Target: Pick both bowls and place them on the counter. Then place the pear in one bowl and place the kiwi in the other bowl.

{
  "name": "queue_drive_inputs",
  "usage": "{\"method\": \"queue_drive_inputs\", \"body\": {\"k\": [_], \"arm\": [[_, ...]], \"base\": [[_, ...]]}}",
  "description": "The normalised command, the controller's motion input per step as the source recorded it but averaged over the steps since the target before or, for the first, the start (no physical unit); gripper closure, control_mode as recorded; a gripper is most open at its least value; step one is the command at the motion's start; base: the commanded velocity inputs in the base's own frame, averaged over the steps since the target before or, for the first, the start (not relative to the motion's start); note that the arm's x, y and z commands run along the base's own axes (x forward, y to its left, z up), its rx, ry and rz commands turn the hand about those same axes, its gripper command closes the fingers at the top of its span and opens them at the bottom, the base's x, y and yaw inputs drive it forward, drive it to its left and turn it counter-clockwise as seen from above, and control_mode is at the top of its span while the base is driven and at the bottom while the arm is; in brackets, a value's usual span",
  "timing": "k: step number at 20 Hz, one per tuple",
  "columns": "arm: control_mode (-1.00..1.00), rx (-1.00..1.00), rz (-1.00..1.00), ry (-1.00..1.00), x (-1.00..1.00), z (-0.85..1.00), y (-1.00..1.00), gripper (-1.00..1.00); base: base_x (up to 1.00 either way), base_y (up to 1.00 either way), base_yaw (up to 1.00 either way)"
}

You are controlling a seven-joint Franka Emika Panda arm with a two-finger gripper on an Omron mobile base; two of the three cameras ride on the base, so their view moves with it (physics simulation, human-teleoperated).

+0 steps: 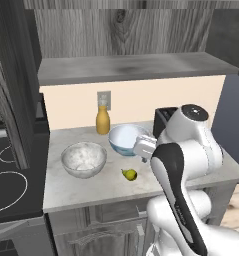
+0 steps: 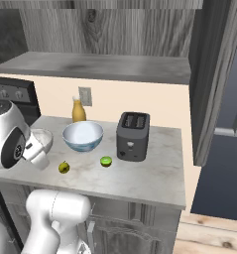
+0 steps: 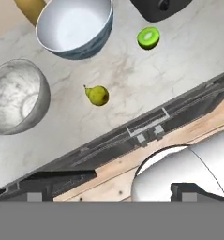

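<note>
Both bowls already on the light marbled worktop [image 1: 81, 192]. Small yellow-green pear [image 3: 98, 95] lying between them near the front edge: light, smooth, rolls easily, best pinched across the belly. Gripper wide, empty.

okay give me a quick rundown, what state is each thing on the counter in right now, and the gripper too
Marbled bowl: upright on the counter, empty.
Blue bowl: upright on the counter, empty.
Pear: lying on the counter, outside both bowls.
Kiwi: on the counter by the toaster, outside both bowls.
Bottle: upright by the wall.
Gripper: open, holding nothing.
</note>
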Motion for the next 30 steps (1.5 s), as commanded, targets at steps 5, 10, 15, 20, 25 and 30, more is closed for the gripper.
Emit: {"method": "queue_drive_inputs", "body": {"k": [5, 10, 15, 20, 25, 30], "arm": [[-1.0, -0.04, 0.24, 0.0, 0.48, -0.38, 0.0, -1.0], [-1.0, -0.15, 0.13, 0.02, 0.19, -0.43, -0.04, -1.0], [-1.0, -0.1, 0.05, 0.1, 0.13, -0.46, 0.0, -1.0], [-1.0, 0.0, 0.05, 0.1, 0.41, -0.31, 0.0, -1.0], [-1.0, -0.02, 0.12, 0.13, 0.78, -0.29, 0.0, -1.0], [-1.0, -0.05, 0.13, 0.17, 0.73, -0.33, 0.0, -1.0]], "base": [[0.0, 0.0, 0.0], [0.0, 0.0, 0.0], [0.0, 0.0, 0.0], [0.0, 0.0, 0.0], [0.0, 0.0, 0.0], [0.0, 0.0, 0.0]]}}
